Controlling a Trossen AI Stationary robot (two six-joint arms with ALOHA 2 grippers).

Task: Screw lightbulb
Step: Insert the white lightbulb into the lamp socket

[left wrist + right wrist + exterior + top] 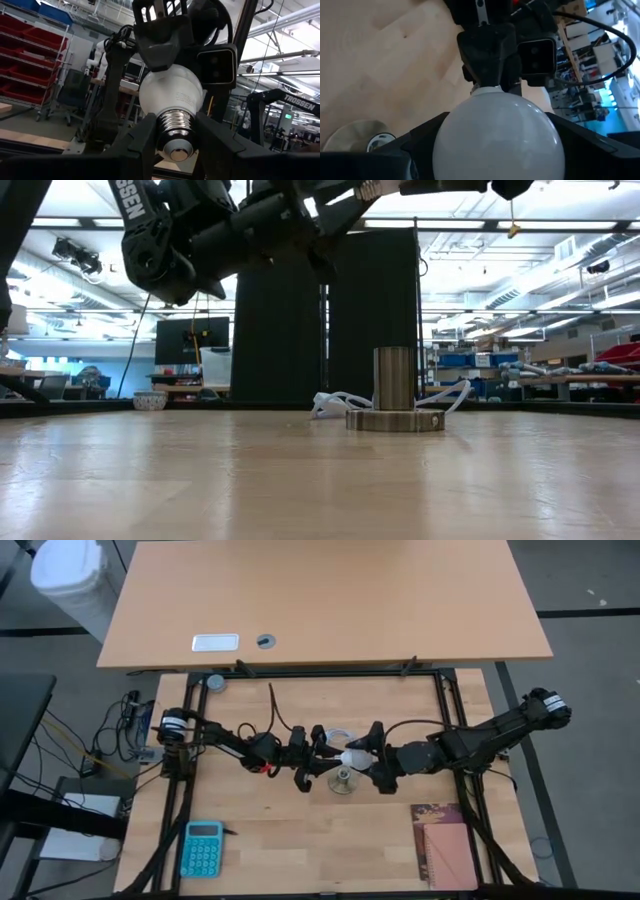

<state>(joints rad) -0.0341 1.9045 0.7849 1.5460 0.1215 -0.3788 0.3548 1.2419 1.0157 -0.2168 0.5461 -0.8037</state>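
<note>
The white lightbulb [353, 758] is held in the air above the middle of the table, between my two grippers. My left gripper [322, 755] comes from the table's left and is shut on the bulb's grey screw base. My right gripper [375, 758] comes from the right, its fingers wide apart around the globe [495, 135]. The silvery socket [343, 782] stands upright on its flat round foot on the table, just nearer than the bulb; the low view shows it as a short metal cylinder [395, 392]. The bulb's screw base just shows at the top edge of the low view. My left gripper pinches the threaded screw base [175, 131] between its two fingers [142, 145], coming about level from the table's left. The bulb lies along the fingers, globe pointing away toward the other arm, lifted clear of the table. My right gripper has the round globe between its two fingers [417, 147], one on each side at its widest part [442, 145]. It comes from the table's right, slanting slightly down. The globe fills the gap between the fingers, and the bulb is clear of the table.
A coiled white cable [335, 735] lies just beyond the socket. A teal calculator [203, 848] sits near the front left and a notebook [443, 845] near the front right. Black frame rails [440, 700] edge the work area, with a second desk [320, 600] beyond.
</note>
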